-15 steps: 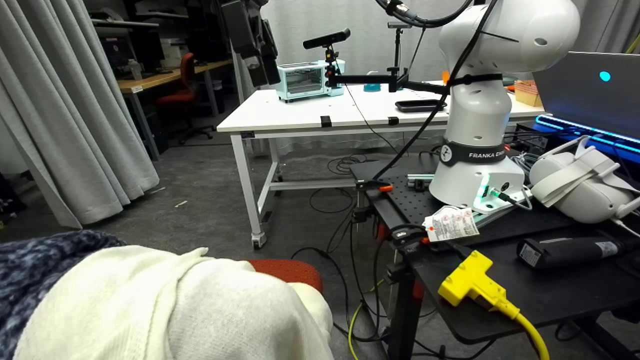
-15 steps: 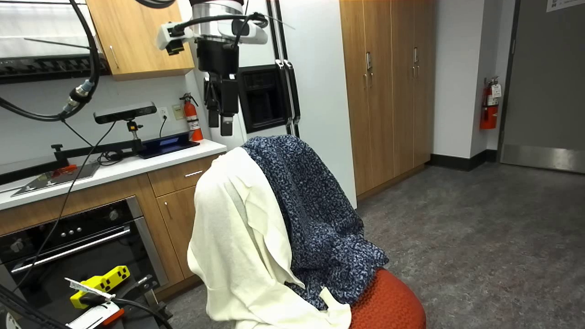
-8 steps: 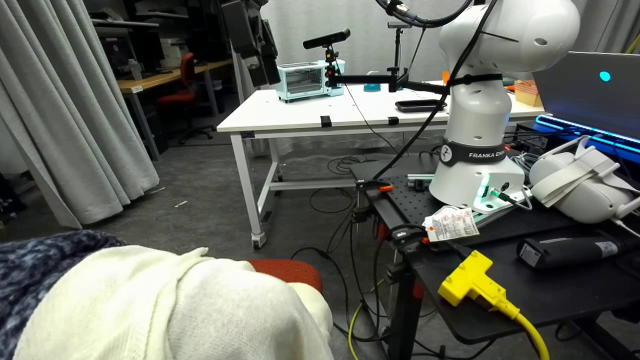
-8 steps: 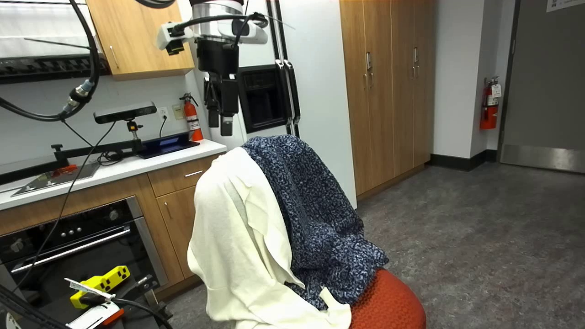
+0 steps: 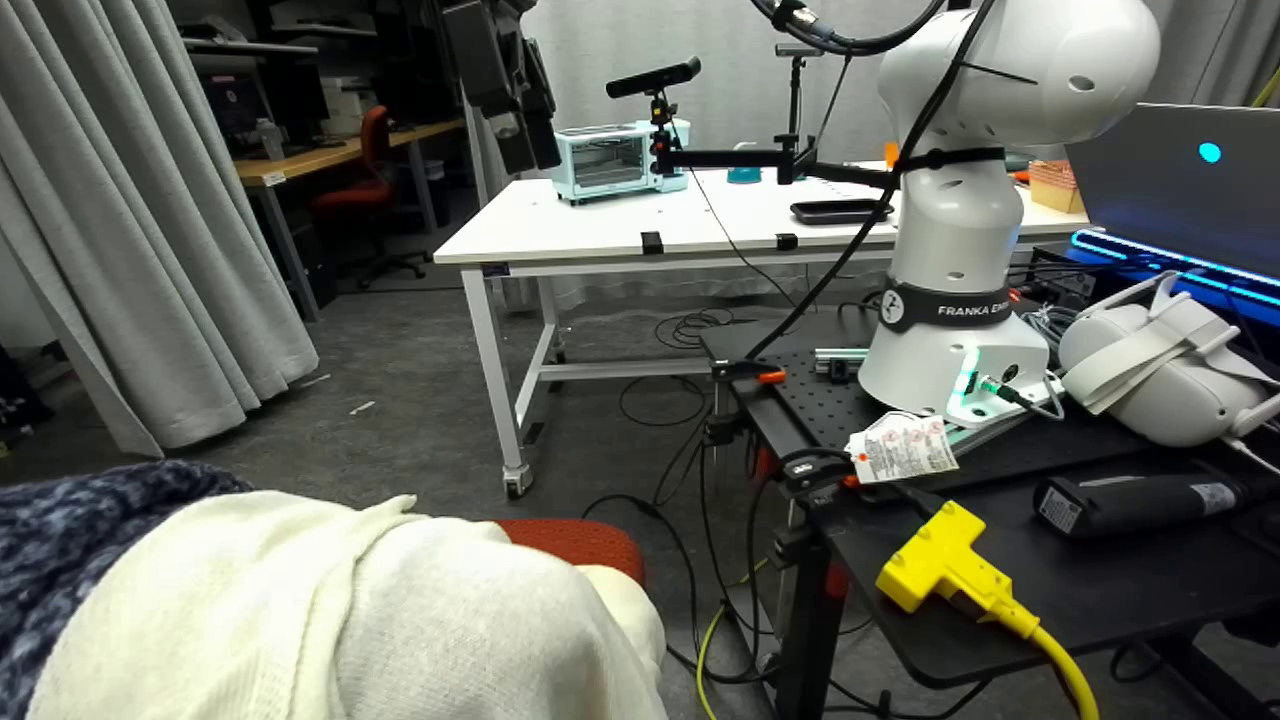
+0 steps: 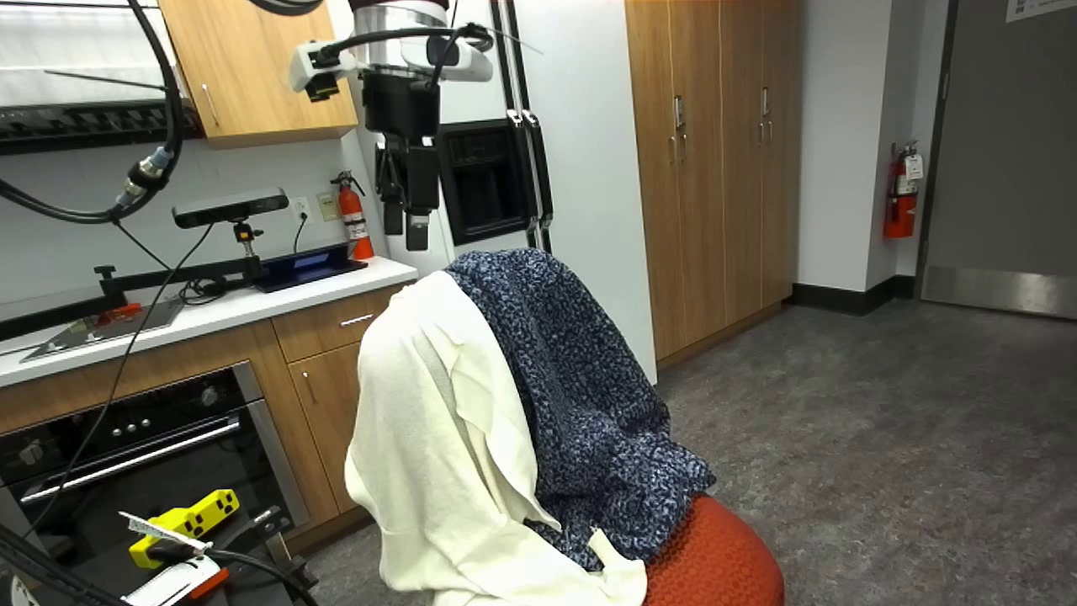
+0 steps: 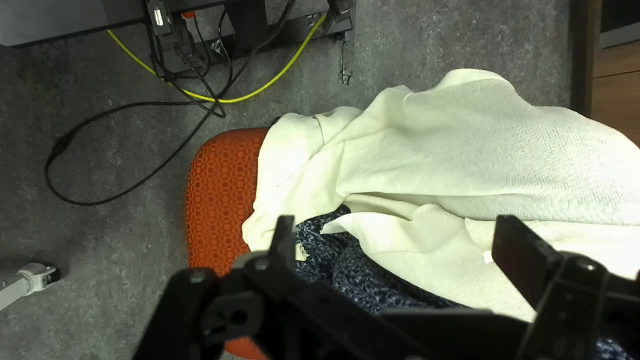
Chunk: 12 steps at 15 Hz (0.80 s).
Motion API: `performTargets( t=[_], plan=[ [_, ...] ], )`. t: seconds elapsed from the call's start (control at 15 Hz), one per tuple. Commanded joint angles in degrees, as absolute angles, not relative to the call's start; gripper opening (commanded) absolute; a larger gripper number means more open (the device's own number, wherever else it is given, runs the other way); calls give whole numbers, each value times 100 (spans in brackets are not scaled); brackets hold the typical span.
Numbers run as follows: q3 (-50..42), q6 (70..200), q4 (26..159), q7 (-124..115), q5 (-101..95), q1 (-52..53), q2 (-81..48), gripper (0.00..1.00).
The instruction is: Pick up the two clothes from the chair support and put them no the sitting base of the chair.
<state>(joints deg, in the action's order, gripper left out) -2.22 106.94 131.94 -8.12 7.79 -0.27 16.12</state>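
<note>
A cream cloth (image 6: pixel 437 471) and a dark blue speckled cloth (image 6: pixel 580 404) hang side by side over the chair's backrest, which they hide. Their lower ends reach the red seat (image 6: pixel 715 560). In an exterior view the cream cloth (image 5: pixel 300 600) and the dark cloth (image 5: pixel 60 570) fill the lower left. My gripper (image 6: pixel 405 229) points down, empty, above and apart from the backrest top. In the wrist view the gripper (image 7: pixel 395 220) has its fingers wide apart, with the cream cloth (image 7: pixel 450 150), dark cloth (image 7: pixel 375 282) and red seat (image 7: pixel 220 200) below.
A black robot cart (image 5: pixel 980 580) with a yellow power strip (image 5: pixel 935 555) stands near the chair. A white table (image 5: pixel 580 220) holds a toaster oven (image 5: pixel 610 165). A counter (image 6: pixel 336 282) and fridge (image 6: pixel 580 168) stand behind. Cables (image 7: pixel 225 100) lie on the floor.
</note>
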Motion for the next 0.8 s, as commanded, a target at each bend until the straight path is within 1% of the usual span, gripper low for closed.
performTargets(
  t=[0.0, 0.6, 0.67, 0.73],
  plan=[
    [-171, 10677, 13176, -703, 752, -81, 1596, 100],
    [-218, 10592, 13065, 577, 198, -17, 1471, 100],
    [160, 10261, 12351, 215, 440, 315, 1067, 100],
    [214, 10299, 12259, 351, 406, 355, 979, 100]
  ],
)
